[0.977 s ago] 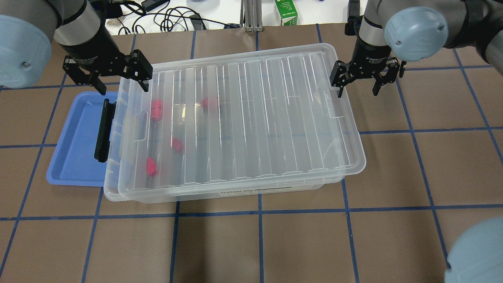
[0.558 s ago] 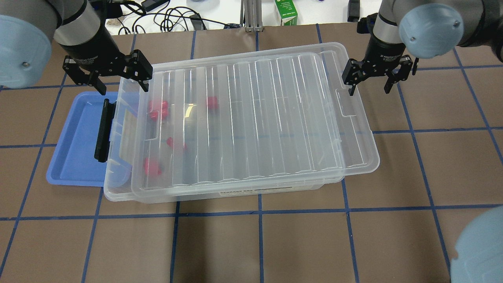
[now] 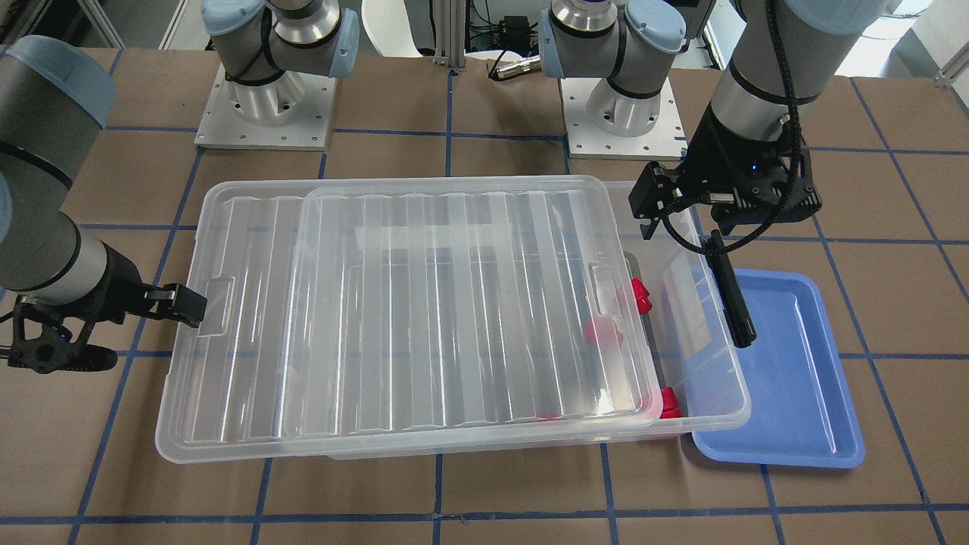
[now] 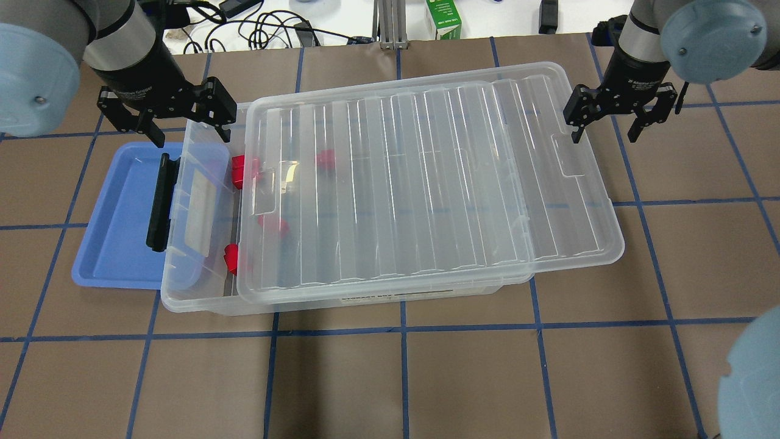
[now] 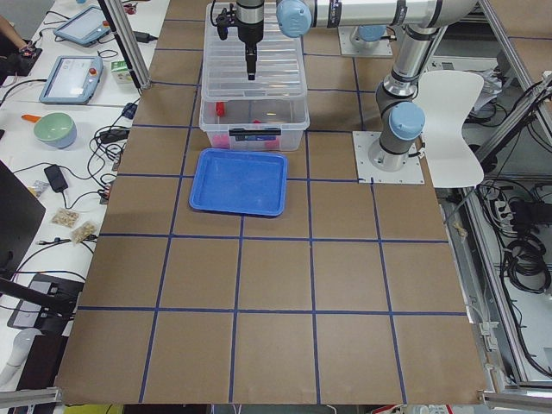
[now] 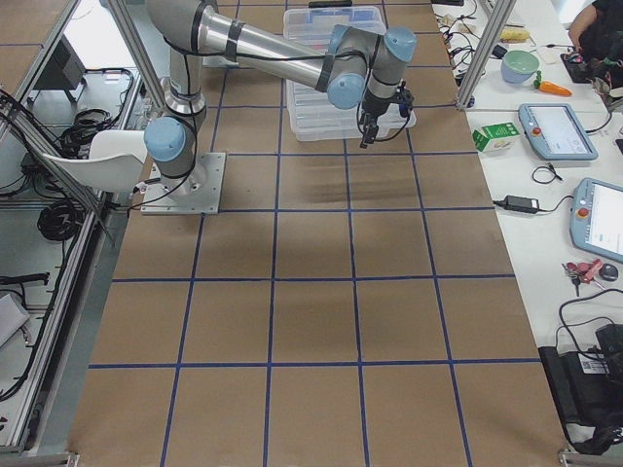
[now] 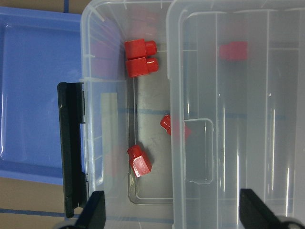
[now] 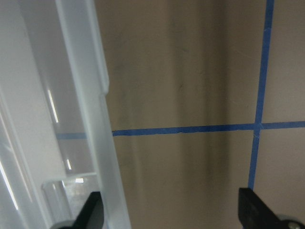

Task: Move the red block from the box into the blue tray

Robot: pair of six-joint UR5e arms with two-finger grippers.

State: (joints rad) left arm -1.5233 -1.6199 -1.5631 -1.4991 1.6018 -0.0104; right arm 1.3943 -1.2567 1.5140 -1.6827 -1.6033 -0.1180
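The clear box (image 4: pixel 183 286) lies mid-table. Its ribbed lid (image 4: pixel 426 183) sits shifted right, leaving the left end uncovered. Several red blocks lie inside. A pair (image 4: pixel 241 171) and one more (image 4: pixel 231 259) are partly uncovered, and others (image 4: pixel 326 160) are under the lid. They also show in the left wrist view (image 7: pixel 139 161). The blue tray (image 4: pixel 116 213) lies partly under the box's left end, beside the black latch bar (image 4: pixel 159 201). My left gripper (image 4: pixel 167 122) is open and empty above the box's far left corner. My right gripper (image 4: pixel 605 125) is open, with one finger at the lid's right rim (image 8: pixel 95 119).
A green carton (image 4: pixel 443 18) and cables lie beyond the table's far edge. The two arm bases (image 3: pixel 265 106) stand in front of the box. Brown table with blue tape lines (image 4: pixel 402 329) stretches in front of and to the right of the box.
My right gripper has moved right, and the lid slid right with it, uncovering the box's left end and some red blocks. My left gripper has not moved.
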